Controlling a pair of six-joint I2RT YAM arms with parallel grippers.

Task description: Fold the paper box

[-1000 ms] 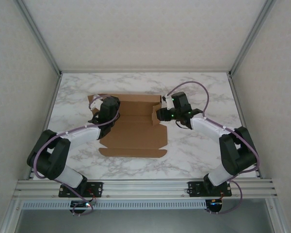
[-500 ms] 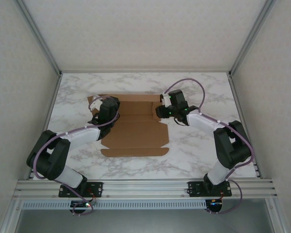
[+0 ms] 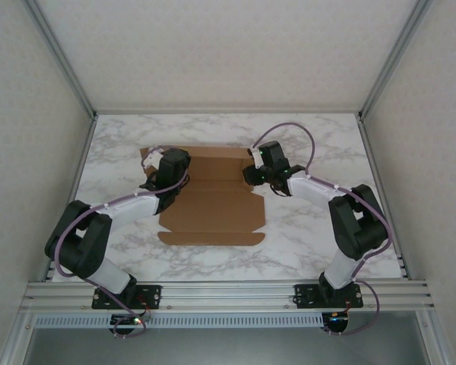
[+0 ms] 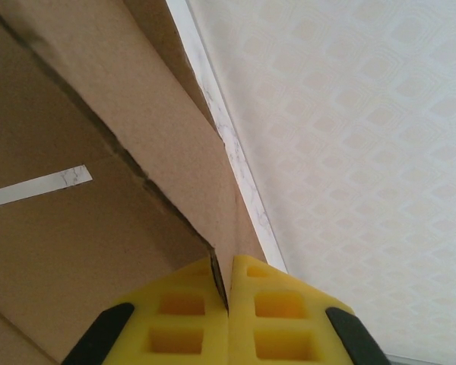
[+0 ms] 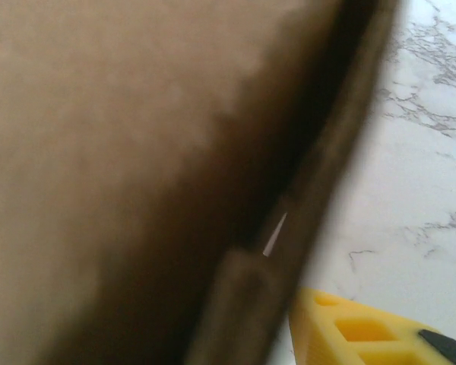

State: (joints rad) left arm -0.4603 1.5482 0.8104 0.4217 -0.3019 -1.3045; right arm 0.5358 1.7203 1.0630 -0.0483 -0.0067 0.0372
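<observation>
White marble-veined table [image 3: 319, 152] inside pale textured walls, with aluminium rails at the corners and along the near edge.

The paper box [image 3: 213, 209] lies left of centre on the table. It is plain brown corrugated card, matte, die-cut, and mostly spread flat. Crease lines run across it and a long narrow flap sits along the near edge. The side flaps at the far left and far right corners are lifted.

My left gripper [image 3: 158, 171] is at the sheet's far left corner. From the left wrist, my yellow foam pads [image 4: 277, 319], ribbed with square recesses, are pinched together on the thin edge of a raised flap, with only the thickness of the card between them. The paper box [image 4: 76, 228] spreads away to the left, its creases showing ragged fluted edges. A narrow slit [image 4: 38, 187] in it shows a sliver of marble. The patterned wall is behind.

My right gripper [image 3: 251, 175] is at the sheet's far right corner, against the lifted flap there. From the right wrist, the card [image 5: 121, 152] is very close and blurred, a dark fold running diagonally. One yellow finger [image 5: 357, 334] shows lower right, over the marble. The other is hidden, but this gripper is still open, not clamped.
</observation>
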